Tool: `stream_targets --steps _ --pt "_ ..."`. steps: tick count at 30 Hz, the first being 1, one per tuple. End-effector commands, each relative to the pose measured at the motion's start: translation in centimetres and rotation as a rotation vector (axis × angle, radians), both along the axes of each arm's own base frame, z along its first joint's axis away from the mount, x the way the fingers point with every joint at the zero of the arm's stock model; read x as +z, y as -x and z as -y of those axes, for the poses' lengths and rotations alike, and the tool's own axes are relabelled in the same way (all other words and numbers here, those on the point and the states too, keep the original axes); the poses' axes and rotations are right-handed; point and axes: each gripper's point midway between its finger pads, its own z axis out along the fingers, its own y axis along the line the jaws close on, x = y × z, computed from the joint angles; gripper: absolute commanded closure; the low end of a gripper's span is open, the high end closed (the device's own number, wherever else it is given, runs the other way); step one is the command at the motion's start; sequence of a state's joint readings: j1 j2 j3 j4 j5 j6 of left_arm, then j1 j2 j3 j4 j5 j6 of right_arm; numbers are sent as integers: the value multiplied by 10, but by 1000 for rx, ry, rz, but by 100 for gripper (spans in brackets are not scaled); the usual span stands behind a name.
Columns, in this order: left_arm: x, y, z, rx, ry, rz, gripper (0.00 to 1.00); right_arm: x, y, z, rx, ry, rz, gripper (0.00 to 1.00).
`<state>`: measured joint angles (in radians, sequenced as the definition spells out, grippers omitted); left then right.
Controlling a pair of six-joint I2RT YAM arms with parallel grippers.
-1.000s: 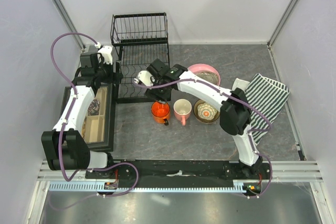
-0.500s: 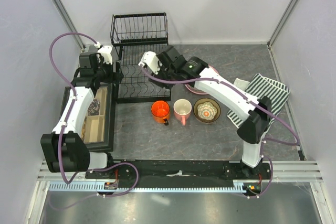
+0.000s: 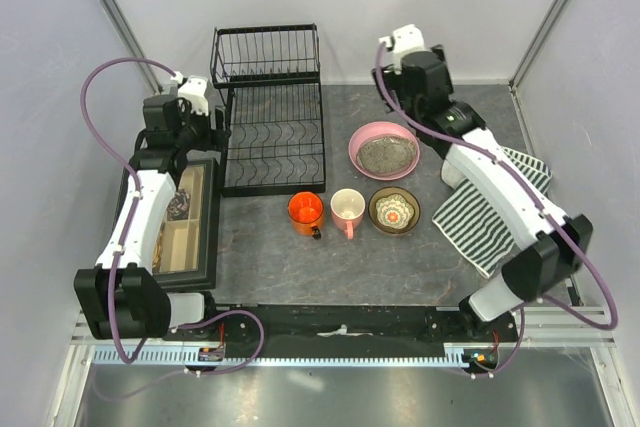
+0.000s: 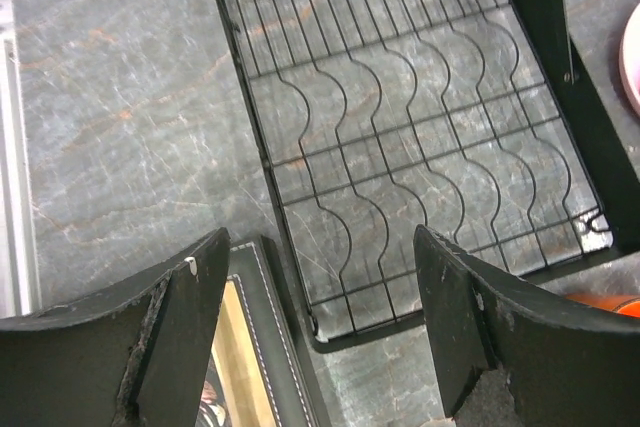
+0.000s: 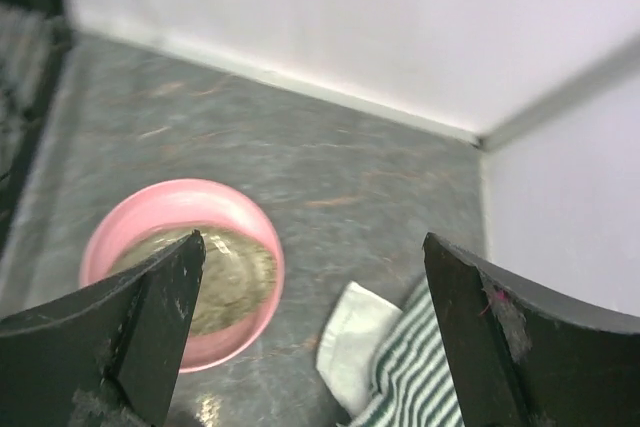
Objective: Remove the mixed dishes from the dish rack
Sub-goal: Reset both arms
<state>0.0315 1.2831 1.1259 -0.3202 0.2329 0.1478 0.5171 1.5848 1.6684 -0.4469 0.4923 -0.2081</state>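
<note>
- Black wire dish rack [image 3: 270,137], flat slotted base plus upright basket back, looks bare: no dish on it in the top view or the left wrist view.
- All five dishes sit on the grey stone-look tabletop [image 3: 280,257]: wide pink shallow dish with speckled grey inside [image 3: 384,150], orange mug [image 3: 306,211], pink mug [image 3: 347,210], and tan-brown bowl [image 3: 376,209] with the small white patterned bowl [image 3: 396,211] nested in it.
- Judgement: unloading looks done. I see nothing left to lift, only arms to park.
- Left pincer [image 4: 320,247]: jaws wide, holding nothing. The rack base is right below and ahead of it. A corner of the black-framed box of trinkets [image 4: 275,347] lies just under the finger on the left of its own view.
- Left arm pose: reaches forward along the box, wrist bent down over the rack's near-left corner.
- Right pincer [image 5: 313,247]: jaws wide, empty. The pink dish is below it, toward the finger on the left of its view. The dark-and-white striped cloth [image 5: 420,372] is below the other finger, with white wall ahead.
- Right arm pose: stretched far out to the back of the table, wrist high. The pincer is well apart from the rack, and the row of mugs and bowls lies behind it, toward the bases.
</note>
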Motion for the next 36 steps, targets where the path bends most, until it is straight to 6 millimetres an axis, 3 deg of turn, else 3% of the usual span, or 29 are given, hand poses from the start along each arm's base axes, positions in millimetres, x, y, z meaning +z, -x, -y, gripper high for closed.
stream_targets --steps 1,4,8,16,36 --pt "46 -19 -3 41 18 118 20 72 10 64 -231 -219 310 2" --pt "51 -24 -3 50 27 124 20 78 13 89 -279 -222 343 2" --pt "61 -30 -5 59 23 151 20 73 15 103 -322 -206 373 2" --pt "89 -40 -4 56 14 242 20 65 13 109 -361 -202 399 2" --pt "95 -41 -3 51 1 287 20 61 7 109 -383 -205 394 2"
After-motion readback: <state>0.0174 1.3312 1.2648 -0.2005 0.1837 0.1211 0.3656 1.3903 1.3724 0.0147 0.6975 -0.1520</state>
